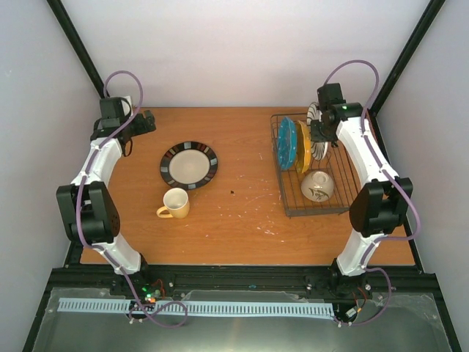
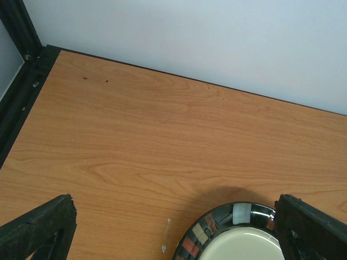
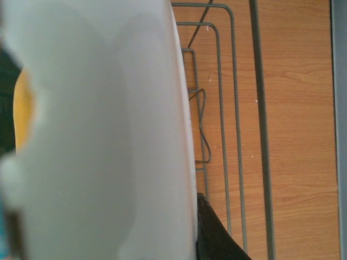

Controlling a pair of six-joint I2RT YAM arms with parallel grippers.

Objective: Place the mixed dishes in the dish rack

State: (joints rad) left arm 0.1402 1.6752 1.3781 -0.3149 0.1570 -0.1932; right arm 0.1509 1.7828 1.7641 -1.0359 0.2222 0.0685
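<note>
Racked already in the dish rack (image 1: 311,209): teal plate (image 1: 286,143), orange-yellow plate (image 1: 303,155), cream bowl (image 1: 318,185). Clamped in right gripper (image 1: 320,134) at rack's far end: white plate (image 1: 315,121). Left of rack, yet to load: dark-rimmed plate (image 1: 189,164), yellow mug (image 1: 176,203), near wide-open left gripper (image 1: 146,122).

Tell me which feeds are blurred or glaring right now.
Right wrist: the held plate fills the left half, washed out and unfocused; rack wires sharp. Left wrist: sharp, a glint on the rim of the table plate. Top: evenly lit, clear.
</note>
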